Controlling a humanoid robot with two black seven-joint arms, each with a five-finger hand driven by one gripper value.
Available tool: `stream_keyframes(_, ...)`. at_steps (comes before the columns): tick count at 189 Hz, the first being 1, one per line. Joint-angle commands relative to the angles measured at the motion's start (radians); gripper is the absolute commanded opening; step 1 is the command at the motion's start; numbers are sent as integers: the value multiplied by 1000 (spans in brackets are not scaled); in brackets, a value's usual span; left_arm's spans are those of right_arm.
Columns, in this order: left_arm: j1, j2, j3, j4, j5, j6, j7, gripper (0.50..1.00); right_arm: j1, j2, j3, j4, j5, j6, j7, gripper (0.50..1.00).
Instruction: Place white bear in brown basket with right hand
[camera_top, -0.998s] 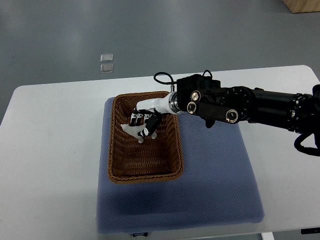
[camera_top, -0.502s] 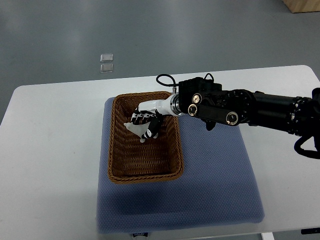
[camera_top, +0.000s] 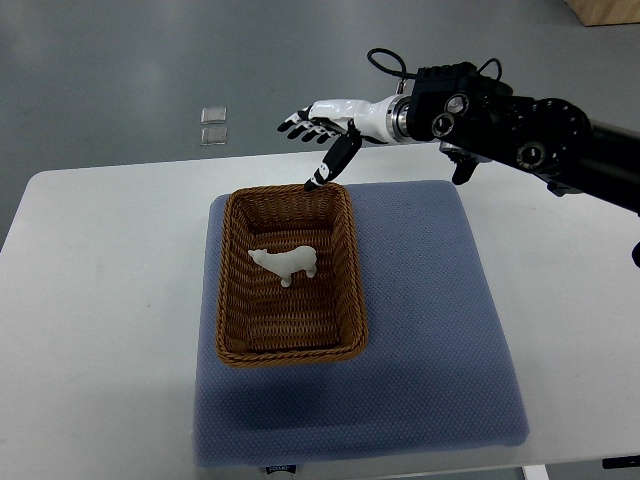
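The white bear lies on the floor of the brown wicker basket, towards its far half, with nothing touching it. My right hand is raised above and behind the basket's far rim. Its fingers are spread and hold nothing, and the thumb points down towards the rim. The black right arm comes in from the right edge. The left arm is out of view.
The basket stands on a blue-grey mat on a white table. Two small clear squares lie on the grey floor beyond the table. A wooden object shows at the top right corner.
My right hand has let go of the white bear, which now lies in the basket. The hand lifted out and moved back and to the right, fingers spread.
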Motion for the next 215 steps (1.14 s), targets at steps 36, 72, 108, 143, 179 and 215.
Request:
stream_keyframes(36, 0, 0, 0, -3, 1, 0, 0, 1000, -325, 2, 641, -18, 65, -191, 10, 895)
stream_keyframes(72, 0, 0, 0, -5, 1, 0, 2, 1000, -495, 117, 907, -52, 244, -220, 83, 897)
stream_keyframes(108, 0, 0, 0, -5, 1, 0, 0, 1000, -573, 135, 966, -64, 491, -182, 152, 915)
stream_keyframes(143, 0, 0, 0, -5, 1, 0, 2, 1000, -599, 144, 968, -99, 656, -151, 230, 921)
stream_keyframes(179, 0, 0, 0, -14, 1, 0, 0, 1000, -602, 150, 968, -107, 744, -143, 234, 924)
stream_keyframes(215, 0, 0, 2, -11, 3, 0, 0, 1000, -608, 155, 968, -107, 761, -145, 236, 924)
